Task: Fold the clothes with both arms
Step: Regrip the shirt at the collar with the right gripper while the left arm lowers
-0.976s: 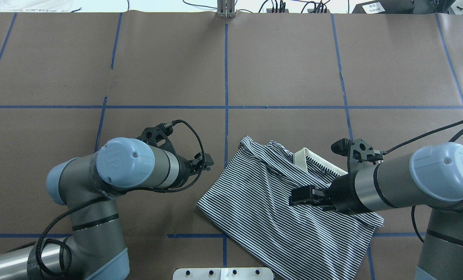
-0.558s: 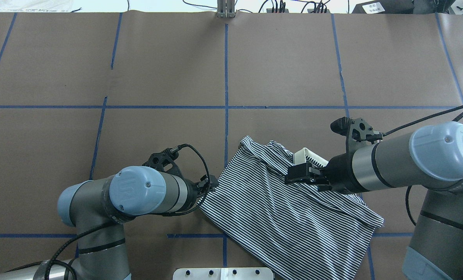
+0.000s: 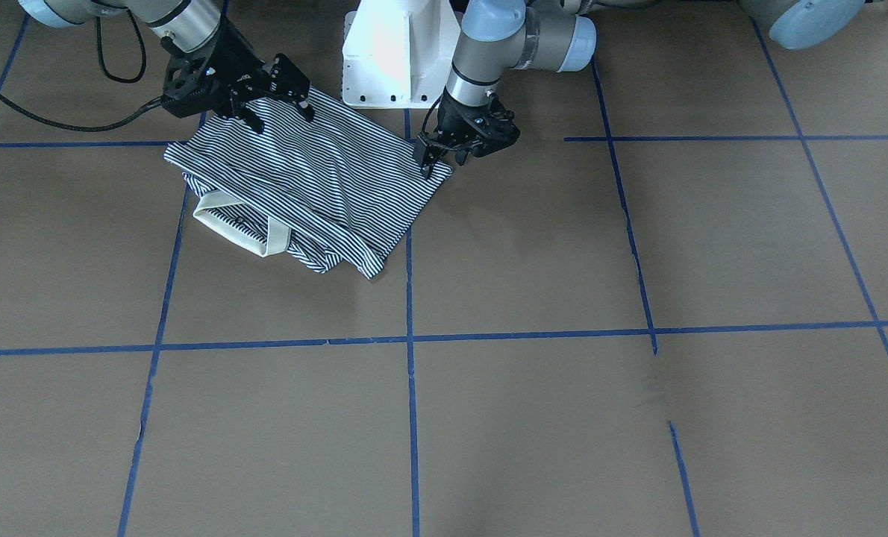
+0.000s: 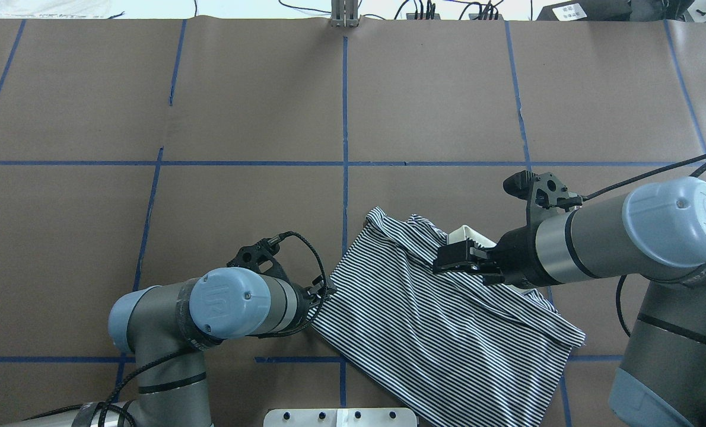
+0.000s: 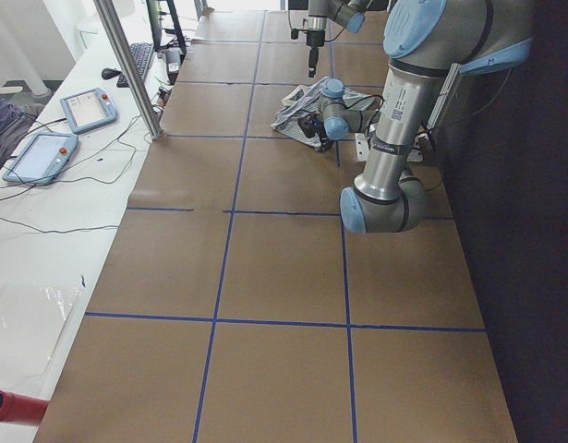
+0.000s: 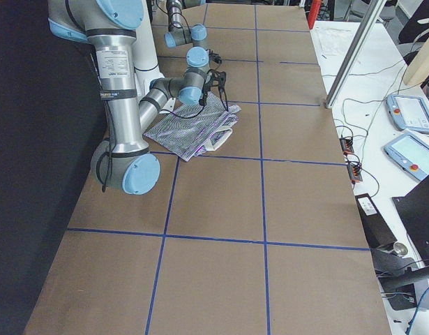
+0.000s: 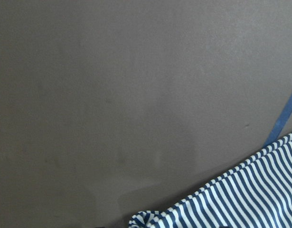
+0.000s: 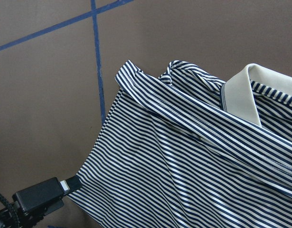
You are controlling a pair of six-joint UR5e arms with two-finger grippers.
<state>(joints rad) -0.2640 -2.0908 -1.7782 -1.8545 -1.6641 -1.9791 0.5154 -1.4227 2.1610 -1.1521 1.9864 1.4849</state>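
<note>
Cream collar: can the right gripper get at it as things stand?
Probably yes. The right gripper hangs over the shirt close to the cream collar, which lies uncovered at the shirt's far edge, nothing between them.

Striped polo shirt (image 3: 317, 179) lies partly folded, cream collar (image 3: 236, 228) showing.

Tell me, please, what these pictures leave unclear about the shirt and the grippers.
- The shirt: near hem cut off by the overhead view's bottom edge.
- The left gripper: its wrist hides the fingers overhead; front-facing, they show open at the shirt's corner, not pinching it.
- Side views: everything too small for detail.
</note>
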